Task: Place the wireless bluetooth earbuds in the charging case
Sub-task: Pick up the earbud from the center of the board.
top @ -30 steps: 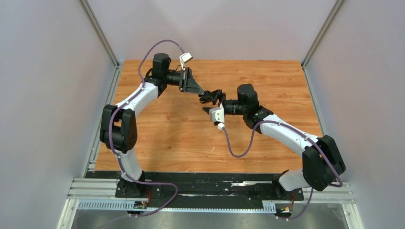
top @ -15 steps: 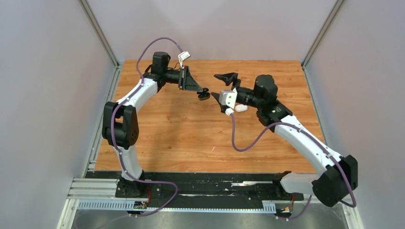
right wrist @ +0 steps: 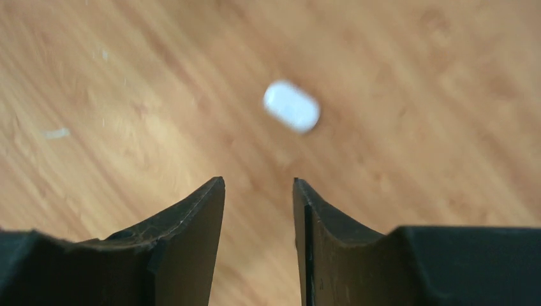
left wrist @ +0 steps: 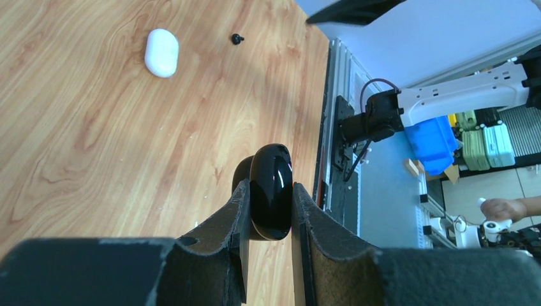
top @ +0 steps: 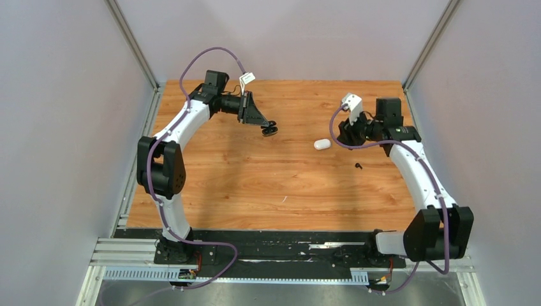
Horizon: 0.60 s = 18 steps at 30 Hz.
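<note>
Glossy black pebble-shaped case clamped in left gripper.
Right gripper empty, jaws apart; fetch step, probably needs a fine pinch on tiny black earbud.

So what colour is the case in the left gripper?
Glossy black pebble-shaped case; left wrist view shows best.

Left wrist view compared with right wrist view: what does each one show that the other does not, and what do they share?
Only the left wrist view: the left claw shut on a glossy black case, and a tiny black earbud on the wooden table. Only the right wrist view: the right claw, open and empty. Both: the white case lying on that table.
</note>
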### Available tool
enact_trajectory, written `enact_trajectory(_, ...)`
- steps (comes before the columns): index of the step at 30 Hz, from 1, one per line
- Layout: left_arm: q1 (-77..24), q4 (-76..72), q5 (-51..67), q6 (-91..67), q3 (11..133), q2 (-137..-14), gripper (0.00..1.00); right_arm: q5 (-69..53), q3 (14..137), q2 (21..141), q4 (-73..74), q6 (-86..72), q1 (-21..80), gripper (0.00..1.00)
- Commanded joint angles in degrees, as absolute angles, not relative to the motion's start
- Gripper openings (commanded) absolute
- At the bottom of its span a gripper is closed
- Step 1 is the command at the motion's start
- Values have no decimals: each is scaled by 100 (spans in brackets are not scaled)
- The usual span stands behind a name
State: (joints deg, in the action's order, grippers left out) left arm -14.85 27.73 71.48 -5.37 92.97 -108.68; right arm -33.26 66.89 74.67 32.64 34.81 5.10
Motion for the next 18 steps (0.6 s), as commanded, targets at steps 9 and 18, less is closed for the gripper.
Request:
enact_trajectory(9, -1477, 3304, 7090, -9, 9545, -10705, 0, -2603, 7390, 9476, 6488, 7071, -376, 48)
enact_trajectory(18, -1472, 3444, 6969, 172, 9481, -10590, 0, -2294, 8685, 11000, 6892, 8097, -565, 47)
